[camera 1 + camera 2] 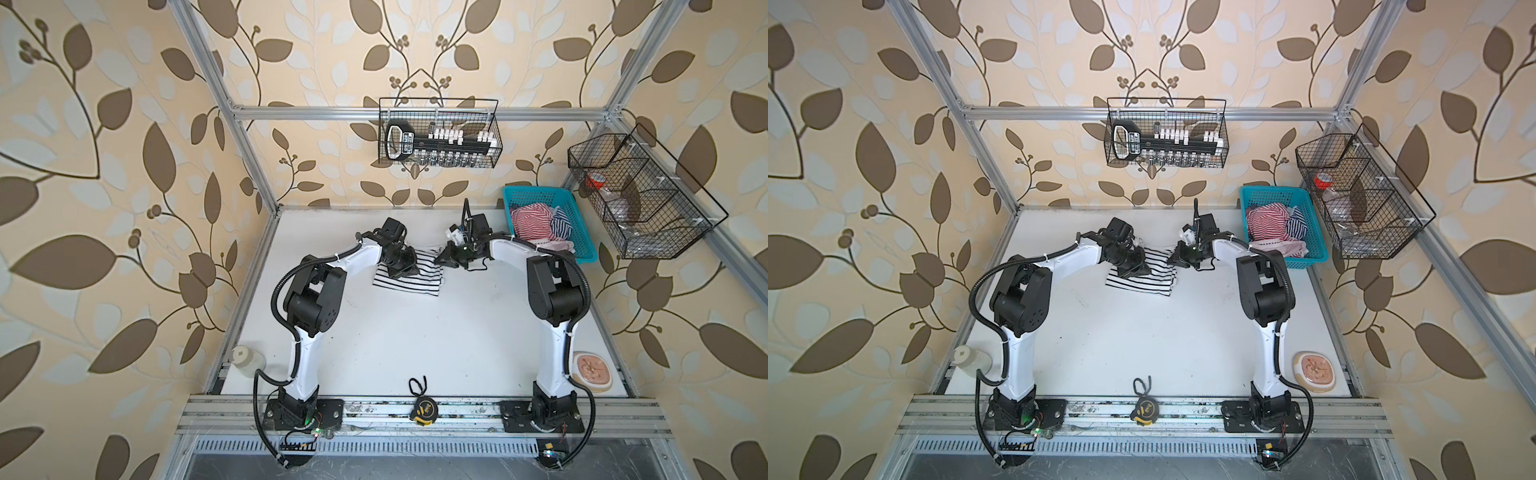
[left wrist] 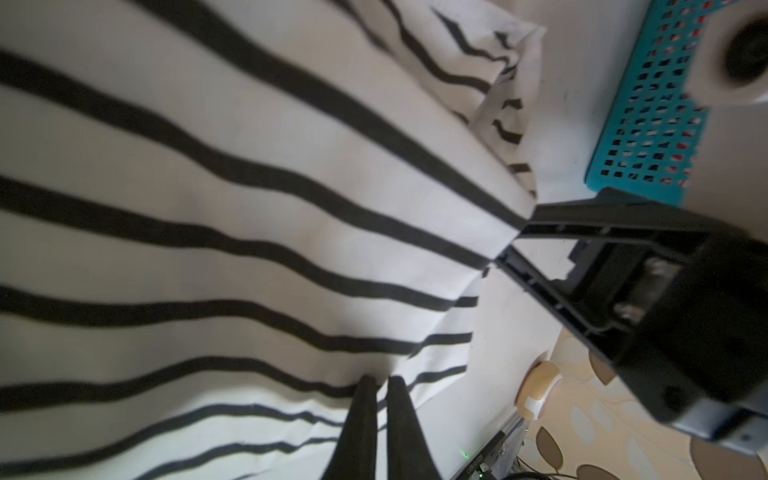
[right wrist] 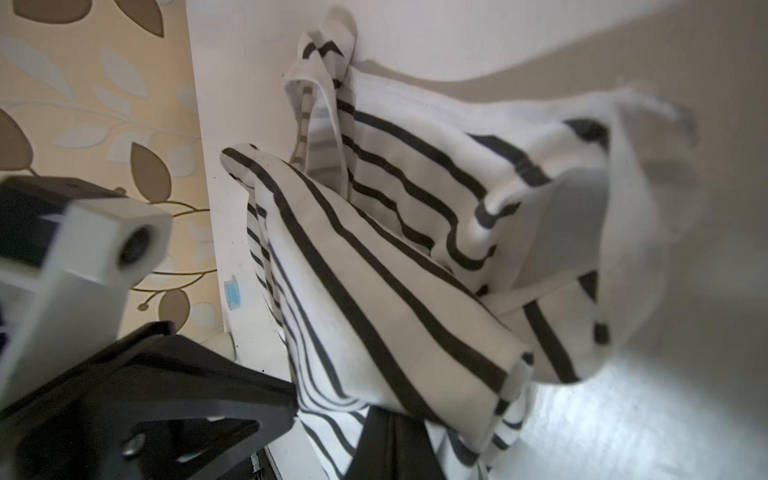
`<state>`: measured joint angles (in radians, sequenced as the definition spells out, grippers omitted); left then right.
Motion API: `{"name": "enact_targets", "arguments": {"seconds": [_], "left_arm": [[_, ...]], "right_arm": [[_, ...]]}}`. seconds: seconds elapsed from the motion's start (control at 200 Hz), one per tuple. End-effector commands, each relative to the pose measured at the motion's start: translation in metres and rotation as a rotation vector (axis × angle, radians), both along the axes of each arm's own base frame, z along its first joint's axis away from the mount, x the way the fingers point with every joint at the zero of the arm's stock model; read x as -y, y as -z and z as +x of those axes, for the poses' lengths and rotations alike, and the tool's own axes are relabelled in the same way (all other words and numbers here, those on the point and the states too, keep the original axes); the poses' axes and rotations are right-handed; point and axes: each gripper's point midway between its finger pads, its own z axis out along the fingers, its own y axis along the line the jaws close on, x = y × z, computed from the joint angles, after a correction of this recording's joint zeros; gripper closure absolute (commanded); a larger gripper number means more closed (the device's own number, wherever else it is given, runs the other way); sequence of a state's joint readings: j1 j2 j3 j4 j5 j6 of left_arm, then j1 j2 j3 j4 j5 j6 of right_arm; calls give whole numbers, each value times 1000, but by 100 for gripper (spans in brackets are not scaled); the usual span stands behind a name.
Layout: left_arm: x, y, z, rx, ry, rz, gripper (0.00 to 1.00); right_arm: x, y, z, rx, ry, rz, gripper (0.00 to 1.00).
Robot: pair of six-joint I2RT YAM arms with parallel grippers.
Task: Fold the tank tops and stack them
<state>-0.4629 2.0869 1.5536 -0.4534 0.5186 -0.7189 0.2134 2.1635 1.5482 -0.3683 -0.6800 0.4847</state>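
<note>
Leaf-patterned beige wallpaper (image 1: 124, 166) closes the cell on three sides, and your two arms work over a flat white surface (image 1: 415, 332).

Item under task: the black-and-white striped knit tank top (image 1: 415, 279) lies on the far half of that surface, between the two arms. It is partly doubled over, with one layer resting on another and a thin strap trailing at the far edge.

Left hand (image 2: 380, 380): the fingers are drawn narrow and pinch the striped cloth at its edge.

Right hand (image 2: 515, 237): the fingers are closed, with the tips meeting on the side edge of the same top, just beside the left hand.

Remaining items: the red-and-white striped tank top (image 1: 530, 222) and the navy-and-white striped tank top (image 1: 561, 224) lie crumpled side by side in the turquoise plastic mesh basket (image 1: 511, 195). The basket stands at the far right corner of the surface, apart from the top in your grip.

A yellow-and-black tape measure (image 1: 423, 409) sits on the front rail between the arm bases.
</note>
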Motion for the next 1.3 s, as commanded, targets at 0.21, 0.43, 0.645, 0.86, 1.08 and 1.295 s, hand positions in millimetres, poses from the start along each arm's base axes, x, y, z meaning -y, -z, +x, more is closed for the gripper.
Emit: {"name": "enact_targets", "arguments": {"seconds": [0.21, 0.43, 0.645, 0.86, 1.08, 1.295], "left_arm": [[1, 8, 3, -18, 11, -23, 89], [6, -38, 19, 78, 34, -29, 86], [6, -48, 42, 114, 59, 15, 85], [-4, -23, 63, 87, 17, 25, 85], [-6, -1, 79, 75, -11, 9, 85], [-17, 18, 91, 55, -50, 11, 85]], "right_arm": [[7, 23, 32, -39, 53, 50, 100], [15, -2, 30, 10, 66, 49, 100], [-3, -37, -9, 75, 10, 44, 89], [-14, -23, -51, 37, -6, 20, 89], [-21, 6, -72, -27, -11, 28, 90], [-5, 34, -85, -86, 17, 1, 91]]}}
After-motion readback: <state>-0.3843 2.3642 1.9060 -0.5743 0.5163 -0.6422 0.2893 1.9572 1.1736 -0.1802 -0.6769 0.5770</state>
